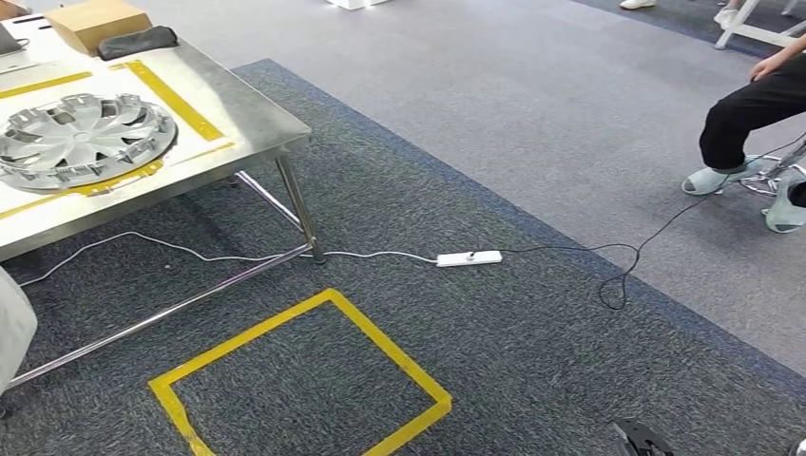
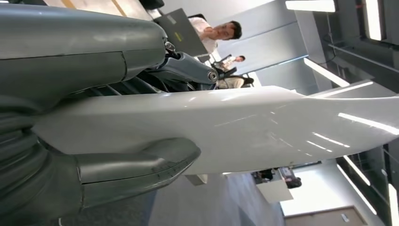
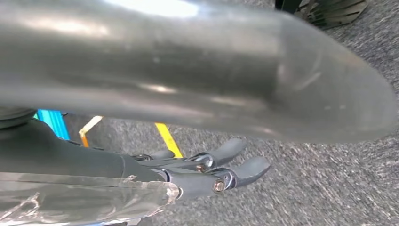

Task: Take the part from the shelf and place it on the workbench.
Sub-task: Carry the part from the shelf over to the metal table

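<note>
Grey carpet (image 1: 532, 123), yellow taped square (image 1: 299, 380) on it, steel workbench (image 1: 242, 119) off to the robot's left with a hubcap (image 1: 81, 141) already on it. White part (image 2: 263, 127) is clamped in the left hand (image 2: 117, 117), thumb under, fingers over, long axis running away from the wrist. Left arm is nearer the bench. Right hand (image 3: 207, 169) hangs empty over carpet, fingers apart.

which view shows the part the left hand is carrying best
The left wrist view: the white part spans the frame, gripped by the left hand. The head view catches a pale sliver at its left edge, perhaps that part. The right wrist view looks at carpet.
</note>
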`<move>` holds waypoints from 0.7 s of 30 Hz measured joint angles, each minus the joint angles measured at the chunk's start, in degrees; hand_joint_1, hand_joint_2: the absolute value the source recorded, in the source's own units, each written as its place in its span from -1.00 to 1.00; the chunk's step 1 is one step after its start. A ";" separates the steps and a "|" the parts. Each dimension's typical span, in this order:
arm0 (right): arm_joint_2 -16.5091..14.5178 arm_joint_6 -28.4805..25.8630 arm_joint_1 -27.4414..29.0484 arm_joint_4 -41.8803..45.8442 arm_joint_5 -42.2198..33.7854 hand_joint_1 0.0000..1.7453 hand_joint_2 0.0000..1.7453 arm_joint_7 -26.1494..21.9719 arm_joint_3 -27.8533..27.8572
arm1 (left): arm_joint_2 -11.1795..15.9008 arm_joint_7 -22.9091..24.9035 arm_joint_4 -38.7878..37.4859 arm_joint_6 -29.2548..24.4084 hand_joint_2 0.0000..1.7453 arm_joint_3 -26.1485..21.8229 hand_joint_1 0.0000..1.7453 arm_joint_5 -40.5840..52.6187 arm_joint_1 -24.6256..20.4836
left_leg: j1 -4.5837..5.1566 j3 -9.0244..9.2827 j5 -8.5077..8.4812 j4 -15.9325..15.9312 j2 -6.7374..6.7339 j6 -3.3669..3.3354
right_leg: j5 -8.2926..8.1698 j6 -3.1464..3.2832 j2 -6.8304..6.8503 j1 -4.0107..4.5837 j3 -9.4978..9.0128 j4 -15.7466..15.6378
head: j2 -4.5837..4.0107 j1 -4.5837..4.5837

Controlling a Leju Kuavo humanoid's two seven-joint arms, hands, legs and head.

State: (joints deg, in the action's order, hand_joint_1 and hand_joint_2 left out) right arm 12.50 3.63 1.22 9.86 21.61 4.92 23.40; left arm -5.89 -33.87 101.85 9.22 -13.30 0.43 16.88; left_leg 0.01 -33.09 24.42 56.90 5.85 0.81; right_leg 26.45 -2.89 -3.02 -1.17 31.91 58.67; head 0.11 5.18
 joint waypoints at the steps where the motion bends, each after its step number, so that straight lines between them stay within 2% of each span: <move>1: 0.01 -0.03 -0.06 0.02 0.02 -1.00 -1.00 -0.07 0.01 | -0.04 -0.14 0.12 -0.58 1.00 -0.03 1.00 0.54 0.08 | -0.05 -0.11 0.07 0.05 -0.18 0.31 | -0.11 0.41 0.50 0.01 -0.04 -0.09 | 0.00 -0.01; 2: 0.01 -0.09 -0.12 0.04 0.03 -1.00 -1.00 -0.17 0.03 | -0.09 -0.20 0.27 -1.06 1.00 -0.05 1.00 0.92 0.10 | -0.03 -0.49 0.68 0.79 -1.01 0.61 | -0.22 0.82 1.02 -0.02 -0.08 -0.21 | -0.01 -0.12; 3: 0.01 -0.16 -0.14 0.07 0.08 -1.00 -1.00 -0.26 0.06 | -0.11 -0.24 0.40 -1.49 1.00 -0.06 1.00 1.20 0.06 | 0.02 -1.41 1.98 2.70 -2.21 0.88 | -0.30 1.17 1.58 -0.09 -0.12 -0.34 | -0.01 -0.24; 4: 0.02 -0.26 -0.09 0.09 0.15 -1.00 -1.00 -0.31 0.11 | -0.13 -0.22 0.51 -1.81 1.00 -0.04 1.00 1.37 0.01 | 0.06 -2.88 3.84 5.81 -3.63 1.11 | -0.30 1.42 2.16 -0.07 -0.12 -0.38 | -0.02 -0.36; 6: 0.01 -0.41 0.09 0.10 0.37 -1.00 -1.00 -0.31 0.26 | -0.17 -0.05 0.61 -2.26 1.00 0.04 1.00 1.49 0.01 | 0.01 -6.73 7.38 13.57 -4.87 1.44 | -0.20 1.67 3.41 -0.01 -0.09 -0.39 | -0.02 -0.45; 7: 0.00 -0.45 0.14 0.10 0.49 -1.00 -1.00 -0.27 0.33 | -0.20 0.03 0.61 -2.50 1.00 0.06 1.00 1.61 0.08 | -0.02 -7.93 7.85 15.91 -5.00 1.51 | -0.14 1.69 4.04 0.01 -0.11 -0.38 | -0.02 -0.45; 8: -0.01 -0.46 0.13 0.10 0.57 -1.00 -1.00 -0.23 0.39 | -0.21 0.08 0.61 -2.78 1.00 0.07 1.00 1.77 0.13 | -0.04 -8.10 7.19 16.20 -5.07 1.52 | -0.08 1.67 4.64 0.01 -0.18 -0.38 | -0.02 -0.44; 9: -0.02 -0.46 0.07 0.10 0.65 -1.00 -1.00 -0.19 0.42 | -0.22 0.08 0.62 -3.05 1.00 0.07 1.00 2.01 0.15 | -0.04 -7.08 5.53 14.17 -5.28 1.48 | 0.00 1.59 5.19 0.01 -0.31 -0.38 | -0.02 -0.44; 10: -0.03 -0.45 0.00 0.10 0.71 -1.00 -1.00 -0.15 0.44 | -0.23 0.06 0.63 -3.26 1.00 0.07 1.00 2.24 0.14 | -0.04 -5.14 3.45 10.53 -5.87 1.39 | 0.13 1.44 5.69 0.00 -0.51 -0.38 | -0.02 -0.45; 12: -0.03 -0.44 -0.05 0.10 0.79 -1.00 -1.00 -0.09 0.50 | -0.23 0.00 0.67 -3.50 1.00 0.10 1.00 2.48 0.04 | 0.08 -1.34 0.82 3.26 -7.69 1.06 | 0.54 0.90 6.50 0.33 -0.75 -0.23 | -0.02 -0.46; 14: -0.03 -0.43 -0.07 0.11 0.83 -1.00 -1.00 -0.03 0.64 | -0.22 -0.03 0.71 -3.60 1.00 0.11 1.00 2.51 0.05 | 0.25 -0.11 0.61 0.54 -8.23 0.41 | 0.82 0.26 7.30 0.69 -1.02 -0.31 | -0.01 -0.22; 16: -0.03 -0.41 -0.20 0.14 0.84 -1.00 -1.00 0.00 0.80 | -0.23 -0.05 0.77 -3.65 1.00 0.11 1.00 2.55 0.18 | 0.17 -0.13 0.52 0.28 -7.18 -0.41 | 1.02 -0.35 7.84 0.64 -1.46 -0.50 | -0.01 0.03; 18: -0.05 -0.39 -0.29 0.17 0.84 -1.00 -1.00 0.00 0.89 | -0.31 -0.09 0.92 -3.66 1.00 0.11 1.00 2.58 0.14 | -0.09 0.06 0.31 0.01 -6.34 -1.13 | 2.74 -0.88 6.33 0.51 -0.51 1.99 | -0.01 0.19; 20: -0.07 -0.39 -0.19 0.16 0.84 -1.00 -1.00 0.01 0.92 | -0.40 -0.12 1.03 -3.66 1.00 0.11 1.00 2.55 0.09 | -0.18 0.12 0.28 -0.04 -5.50 -1.56 | 6.28 -1.13 4.07 0.47 3.07 9.27 | -0.01 0.37; 21: -0.10 -0.39 -0.08 0.16 0.86 -1.00 -1.00 0.01 0.94 | -0.41 -0.12 1.03 -3.66 1.00 0.11 1.00 2.49 0.10 | -0.16 0.11 0.29 -0.03 -4.99 -1.65 | 7.69 -1.17 3.54 0.48 5.15 13.17 | 0.00 0.39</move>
State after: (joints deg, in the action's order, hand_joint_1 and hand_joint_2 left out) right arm 12.40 3.24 1.14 10.02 22.47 4.92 24.34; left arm -6.31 -33.99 102.88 5.56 -13.19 2.92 16.98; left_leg -0.15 -32.98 24.71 56.87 0.85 -0.84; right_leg 34.14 -4.06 0.52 -0.69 37.07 71.84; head 0.11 5.57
